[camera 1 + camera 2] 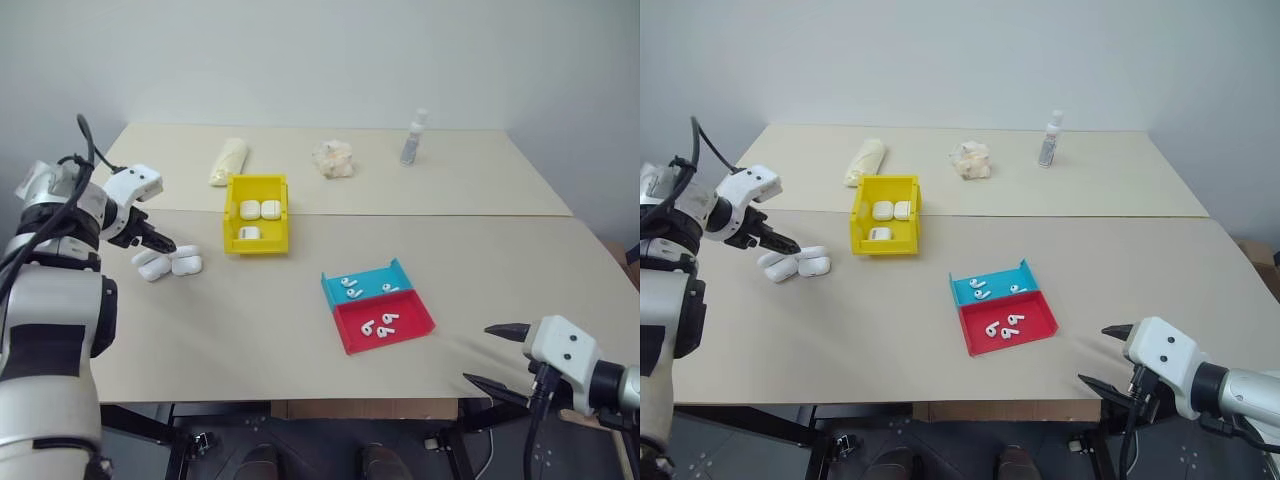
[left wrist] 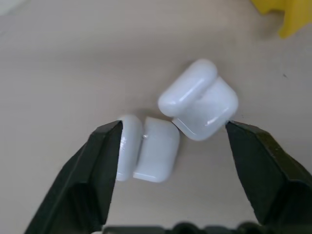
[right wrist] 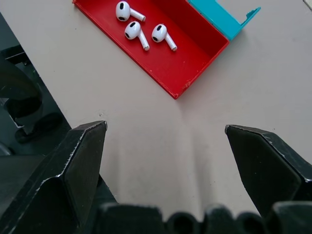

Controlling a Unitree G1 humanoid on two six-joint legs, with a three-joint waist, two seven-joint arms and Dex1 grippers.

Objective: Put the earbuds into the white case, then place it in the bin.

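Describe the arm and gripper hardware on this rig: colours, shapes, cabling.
Both arms have glossy white shells with black bands at the joints. The left gripper and right gripper each carry two black, tapering, pointed fingers on a rounded white wrist housing; the right one shows small dark dots. Loose black cables loop over the left forearm, and another hangs below the right wrist.

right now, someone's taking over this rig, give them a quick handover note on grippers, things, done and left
Left gripper: open, fingers either side of two small glossy white cases lying on the beige table.
Right gripper: open, holding nothing, at the table's near edge by the shallow blue-and-red tray.
Tiny white stemmed earbuds lie loose in both tray halves.
Bright yellow plastic bin already holds three cases.
Left: fill a case with earbuds, put it in the bin.
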